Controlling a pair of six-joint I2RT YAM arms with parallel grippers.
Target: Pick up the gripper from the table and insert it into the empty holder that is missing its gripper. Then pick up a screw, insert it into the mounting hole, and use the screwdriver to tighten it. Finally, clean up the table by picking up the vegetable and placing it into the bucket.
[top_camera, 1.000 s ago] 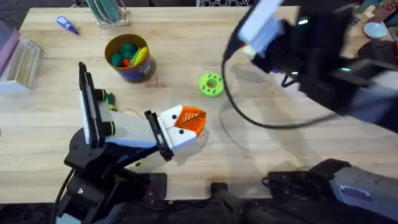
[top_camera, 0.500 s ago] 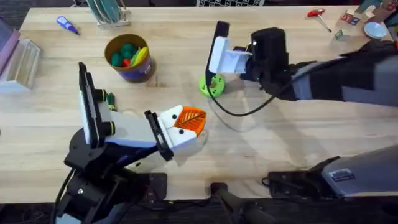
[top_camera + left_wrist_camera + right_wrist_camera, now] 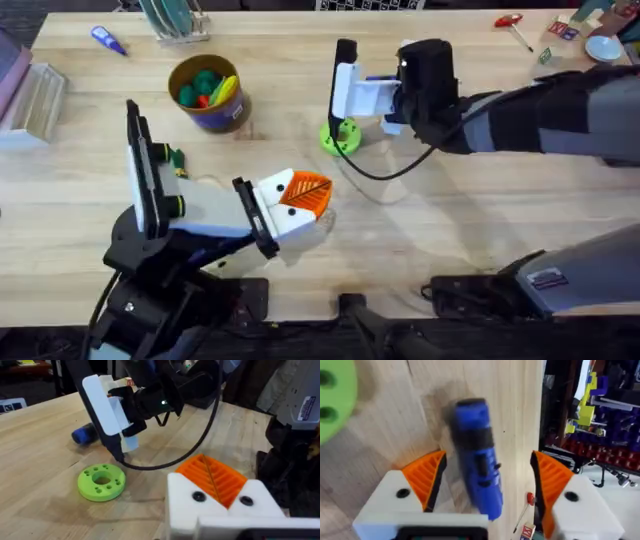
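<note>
The bright-blue screwdriver (image 3: 477,485) lies on the table between the orange pads of my right gripper (image 3: 489,457), which is open and straddles it without gripping. In the overhead view my right gripper (image 3: 346,85) hangs just behind the lime-green disc (image 3: 340,136). My left gripper (image 3: 303,192) rests near the table's middle, its orange ribbed pads (image 3: 212,475) pressed together with nothing between them. The tiny green vegetable (image 3: 178,160) lies left of it, below the bucket (image 3: 222,118). A loose orange gripper piece, an empty holder and a screw are out of view.
The bucket holds several toy pieces. A small blue pen-like tool (image 3: 108,40) and a dish rack (image 3: 175,18) sit at the back left, a clear box (image 3: 32,100) at the left edge, and a red-handled tool (image 3: 514,24) at the back right.
My right arm has dropped from close under the camera and swung left, ending just behind the green disc over the screwdriver. My left arm has not moved.
</note>
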